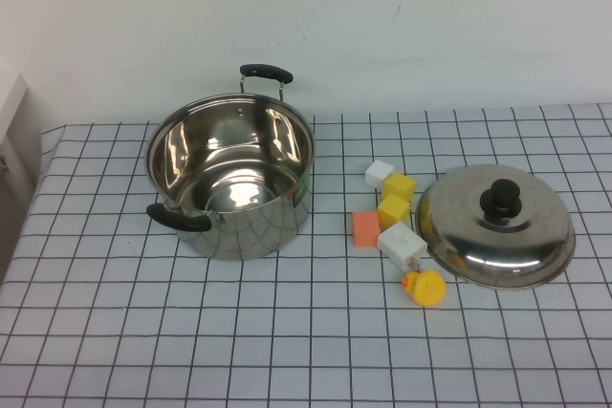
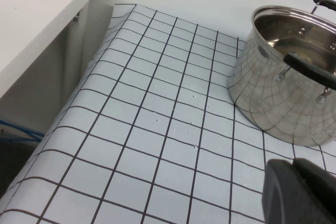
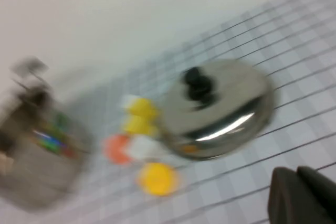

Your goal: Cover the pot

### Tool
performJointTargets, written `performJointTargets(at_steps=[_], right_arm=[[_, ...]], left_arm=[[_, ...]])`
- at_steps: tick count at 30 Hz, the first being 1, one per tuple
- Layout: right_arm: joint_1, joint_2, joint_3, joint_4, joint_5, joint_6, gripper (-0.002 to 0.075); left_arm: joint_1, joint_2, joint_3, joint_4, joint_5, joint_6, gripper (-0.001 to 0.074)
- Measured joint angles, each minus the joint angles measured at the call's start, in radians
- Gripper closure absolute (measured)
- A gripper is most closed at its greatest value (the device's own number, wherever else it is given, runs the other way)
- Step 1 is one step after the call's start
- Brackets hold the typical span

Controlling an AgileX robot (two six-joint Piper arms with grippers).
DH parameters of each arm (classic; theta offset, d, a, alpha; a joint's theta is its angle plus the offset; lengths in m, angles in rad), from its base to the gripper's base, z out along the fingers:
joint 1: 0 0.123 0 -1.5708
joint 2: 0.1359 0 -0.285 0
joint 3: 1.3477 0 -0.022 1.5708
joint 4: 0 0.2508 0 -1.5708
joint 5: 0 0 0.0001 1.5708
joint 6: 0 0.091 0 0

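The large shiny stainless-steel round pot (image 1: 230,177) stands uncovered on the grid-patterned tablecloth (image 1: 287,332), left of the domed steel lid (image 1: 497,225); the left gripper (image 2: 302,192) is well short of it, the right gripper (image 3: 304,195) well short of the lid.

Pot (image 1: 229,175) on the table's (image 1: 287,351) left, lid (image 1: 497,225) on its right, blocks (image 1: 390,213) between them.

Nothing here can be read: the pot (image 1: 229,177) carries a coloured label on its steel wall, too blurred to make out, and the domed lid (image 1: 497,226) out at three o'clock of it is bare, with no print showing on the coloured blocks (image 1: 396,209) between them either
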Motion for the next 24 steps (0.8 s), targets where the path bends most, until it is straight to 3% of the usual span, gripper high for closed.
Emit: performJointTargets(at_steps=[4,14,24], right_arm=[[0.000,0.000,0.002,0.274,-0.012,0.100,0.0728],[0.000,0.000,0.002,0.335,-0.026,-0.003,0.0728],[0.000,0.115,-0.255,0.435,0.036,-0.615,0.0728]], left_arm=[[0.000,0.000,0.000,0.000,0.000,0.000,0.0738],[0.000,0.000,0.000,0.000,0.000,0.000,0.0738],[0.000,0.000,0.000,0.000,0.000,0.000,0.0738]])
